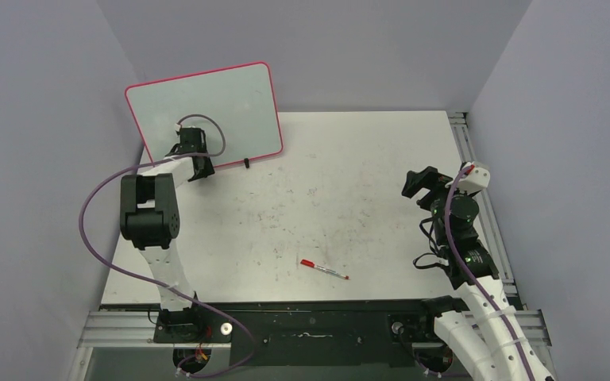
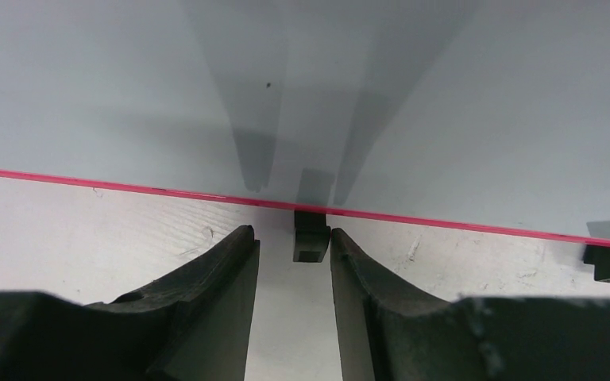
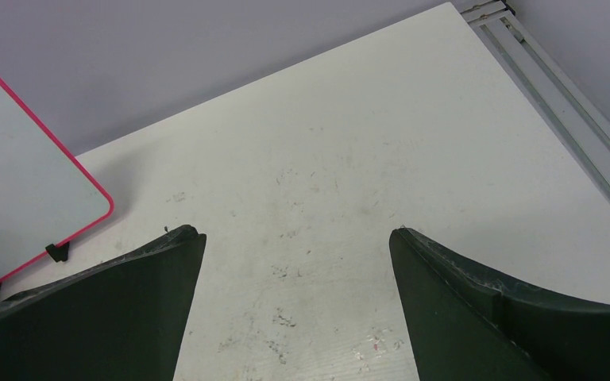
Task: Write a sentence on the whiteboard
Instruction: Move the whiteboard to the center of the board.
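The whiteboard [image 1: 206, 99] stands tilted at the table's back left, with a pale glossy surface and a red-pink rim; it also shows in the left wrist view [image 2: 127, 95] and the right wrist view [image 3: 16, 182]. My left gripper [image 1: 200, 168] is closing at the board's lower edge. In the left wrist view [image 2: 290, 234] a black clip foot [image 2: 310, 238] sits between its fingertips, against the right finger. The second foot [image 1: 248, 163] is to the right. My right gripper [image 1: 417, 181] is open and empty above the table's right side [image 3: 295, 232].
A pen with a red cap [image 1: 323, 270] lies on the white table [image 1: 349, 182] near the front middle. Grey walls close in the back and sides. A metal rail [image 1: 476, 182] runs along the table's right edge.
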Motion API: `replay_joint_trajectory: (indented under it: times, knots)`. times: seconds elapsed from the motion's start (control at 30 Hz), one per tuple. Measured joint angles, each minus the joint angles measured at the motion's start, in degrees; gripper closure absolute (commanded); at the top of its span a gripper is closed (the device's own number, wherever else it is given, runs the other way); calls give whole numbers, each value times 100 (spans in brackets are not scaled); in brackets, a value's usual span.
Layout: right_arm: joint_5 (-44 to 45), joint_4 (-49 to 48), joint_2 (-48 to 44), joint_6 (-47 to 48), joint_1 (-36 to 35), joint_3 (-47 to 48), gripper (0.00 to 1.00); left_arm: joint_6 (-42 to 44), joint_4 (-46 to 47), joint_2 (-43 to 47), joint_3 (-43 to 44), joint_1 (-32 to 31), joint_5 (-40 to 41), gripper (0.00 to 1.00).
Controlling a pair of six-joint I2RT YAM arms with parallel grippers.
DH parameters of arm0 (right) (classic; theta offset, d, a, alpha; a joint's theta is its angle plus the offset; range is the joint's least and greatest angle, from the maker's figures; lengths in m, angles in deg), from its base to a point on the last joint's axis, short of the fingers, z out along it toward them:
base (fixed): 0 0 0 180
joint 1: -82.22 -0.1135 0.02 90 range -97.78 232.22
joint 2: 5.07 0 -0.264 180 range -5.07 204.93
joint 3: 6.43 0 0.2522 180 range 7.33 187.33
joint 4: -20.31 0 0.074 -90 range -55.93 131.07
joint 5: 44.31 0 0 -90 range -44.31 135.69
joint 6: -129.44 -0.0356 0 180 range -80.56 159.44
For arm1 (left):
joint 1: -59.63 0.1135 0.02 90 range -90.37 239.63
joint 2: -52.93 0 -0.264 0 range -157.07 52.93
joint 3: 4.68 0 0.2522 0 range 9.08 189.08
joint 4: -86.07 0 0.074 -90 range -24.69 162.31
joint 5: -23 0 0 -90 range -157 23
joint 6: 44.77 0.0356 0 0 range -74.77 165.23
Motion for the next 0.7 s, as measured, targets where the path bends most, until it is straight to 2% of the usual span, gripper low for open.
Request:
replay_joint_trajectory:
  times: [0.2, 0.5, 0.7]
  knots:
    - [0, -2, 7, 2, 0, 0, 10, 13, -7, -118, 162, 0, -37, 75]
    - [0, -9, 33, 2, 0, 0, 10, 116, -20, -177, 212, -11, -136, 100]
    - [0, -9, 31, 2, 0, 0, 10, 170, -26, -177, 214, -79, -50, 100]
